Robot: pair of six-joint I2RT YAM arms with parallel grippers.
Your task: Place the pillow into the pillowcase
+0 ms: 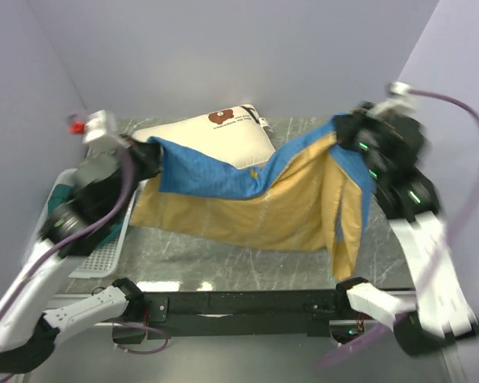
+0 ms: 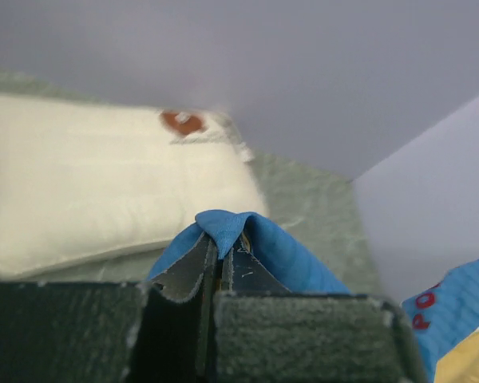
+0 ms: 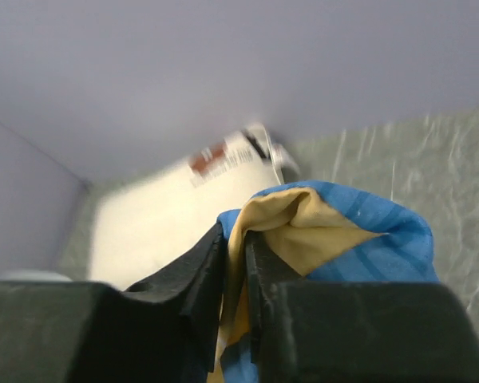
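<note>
The cream-white pillow (image 1: 211,136) with a brown bear print lies at the back of the table; its near edge is covered by the pillowcase. The pillowcase (image 1: 247,199), blue on one face and mustard-yellow on the other, hangs stretched between both grippers. My left gripper (image 1: 148,152) is shut on its blue left corner (image 2: 223,227), with the pillow (image 2: 104,183) just beyond. My right gripper (image 1: 347,132) is shut on its raised right corner (image 3: 303,215), where both faces show; the pillow (image 3: 160,215) lies behind it.
A white perforated tray (image 1: 104,255) holding dark teal-green cloth (image 1: 60,195) sits at the left table edge under the left arm. Lavender walls close in the back and both sides. The grey marbled tabletop (image 1: 223,255) runs to a black rail at the front.
</note>
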